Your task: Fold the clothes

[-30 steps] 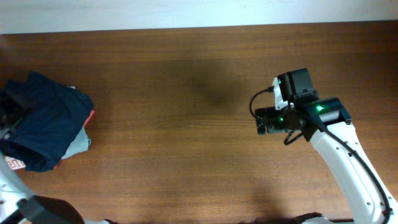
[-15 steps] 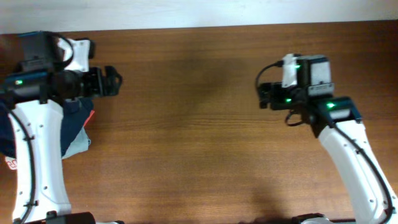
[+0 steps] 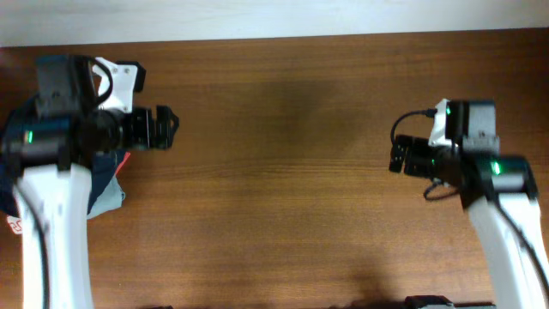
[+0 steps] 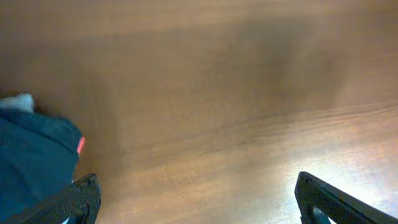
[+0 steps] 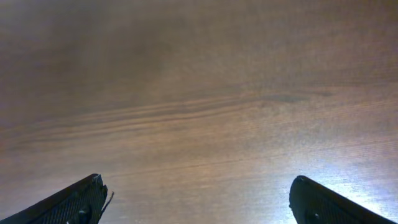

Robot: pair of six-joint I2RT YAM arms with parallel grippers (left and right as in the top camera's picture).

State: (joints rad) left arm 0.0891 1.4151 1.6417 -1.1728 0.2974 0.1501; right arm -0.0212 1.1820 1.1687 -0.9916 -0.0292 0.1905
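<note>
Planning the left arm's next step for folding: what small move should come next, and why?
Probably draw the left gripper back away from the wrinkled dark navy-blue fabric garment. Its fingers stand open, holding nothing, over the brown wooden table, while the garment lies bunched at the table's left end, partly beneath that arm.

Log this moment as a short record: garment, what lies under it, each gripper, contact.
garment: large dark navy-blue wrinkled fabric garment, bunched at the table's left end, mostly hidden under the left arm in the overhead view
under it: pale grey garment
left gripper: open, fingers empty, over bare brown wooden table just beside the navy garment
right gripper: open, fingers empty, over bare wood on the right side of the table
contact: none
</note>
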